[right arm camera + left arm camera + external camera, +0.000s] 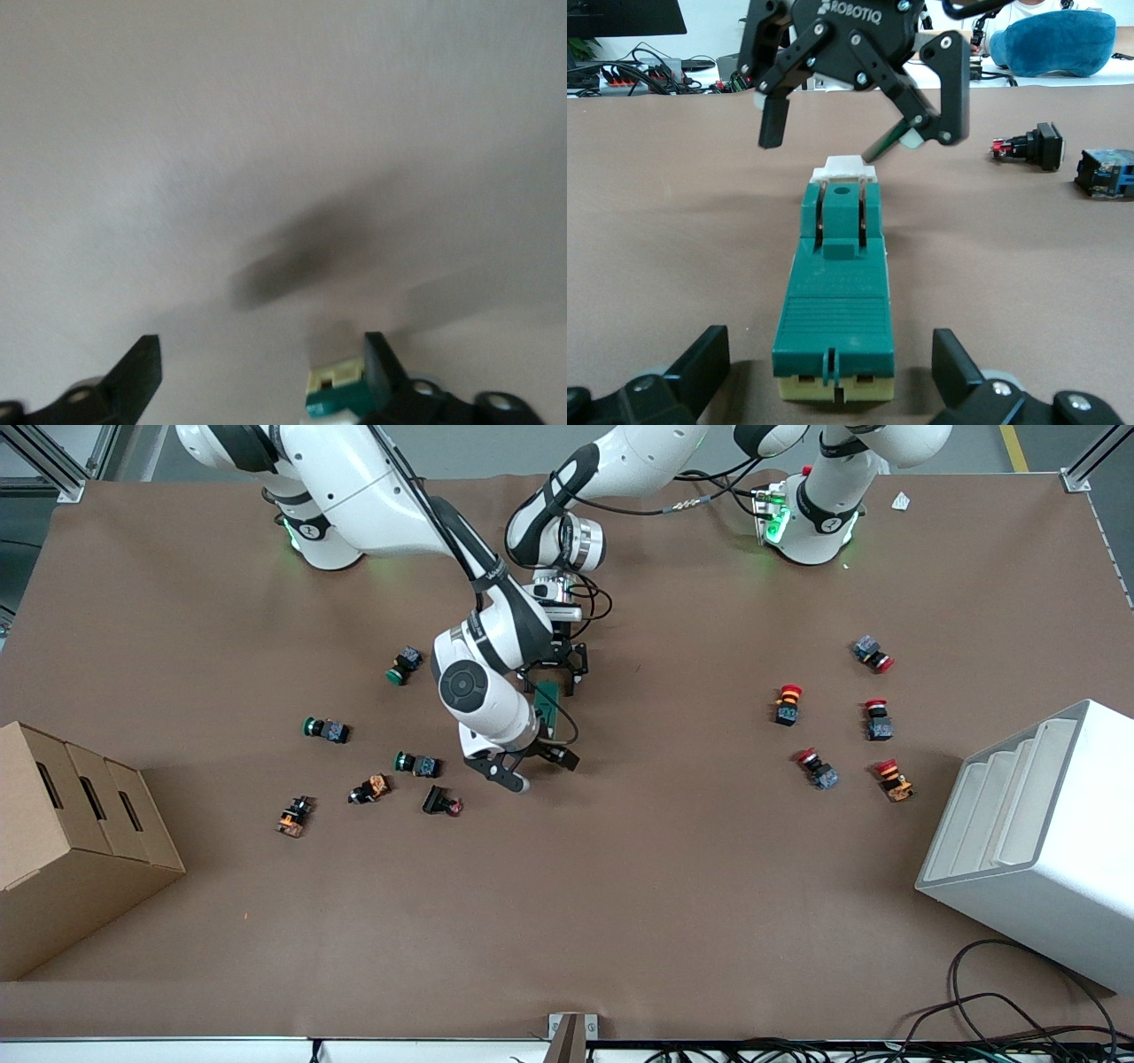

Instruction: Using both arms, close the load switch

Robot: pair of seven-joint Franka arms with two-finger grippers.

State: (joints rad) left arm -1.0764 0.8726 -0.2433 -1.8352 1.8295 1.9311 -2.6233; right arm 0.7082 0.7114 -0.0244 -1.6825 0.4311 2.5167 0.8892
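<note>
The load switch (549, 704) is a dark green block lying flat on the brown table. In the left wrist view the switch (837, 292) shows its white lever piece (846, 166) at the end away from my left gripper. My left gripper (560, 671) is open, with one finger on each side of the switch's other end (830, 347), not touching it. My right gripper (536, 766) is open just above the lever end (858, 133). In the right wrist view (261, 347) a corner of the switch (335, 391) sits beside one finger.
Several green and orange pushbuttons (416, 763) lie toward the right arm's end, with a cardboard box (71, 841) at the table edge. Several red pushbuttons (877, 719) and a white rack (1036, 841) are toward the left arm's end.
</note>
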